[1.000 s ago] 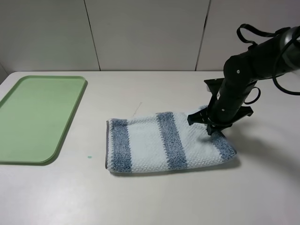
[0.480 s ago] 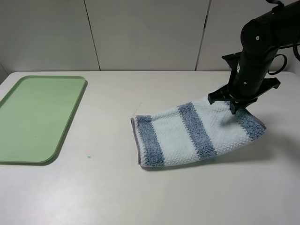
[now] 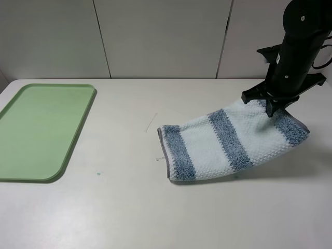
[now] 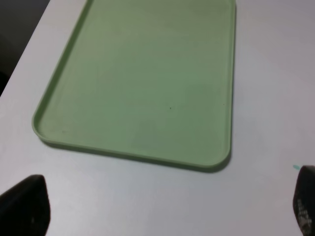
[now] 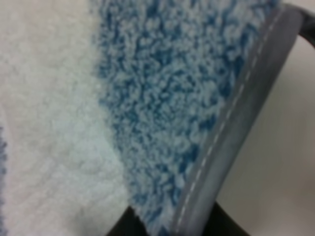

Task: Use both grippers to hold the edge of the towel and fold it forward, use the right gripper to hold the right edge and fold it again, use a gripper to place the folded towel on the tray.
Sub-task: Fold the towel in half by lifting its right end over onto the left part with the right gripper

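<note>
Dragged rightward, your towel (image 3: pixel 228 141), hem (image 5: pixel 231 132) seemingly pinched by right gripper (image 3: pixel 270 106), tray (image 3: pixel 31 129) well apart, left gripper (image 4: pixel 162 216) spread nearby.

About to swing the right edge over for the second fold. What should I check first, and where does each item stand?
1. Right gripper grips the towel by its right hem: ok, the wrist view shows the hem pinched.
2. Both layers caught in the grip: cannot tell.
3. Towel's left end rests on the table: ok.
4. Left gripper away from the towel: ok, it is open, near the tray.
5. Tray free of objects: ok.
</note>
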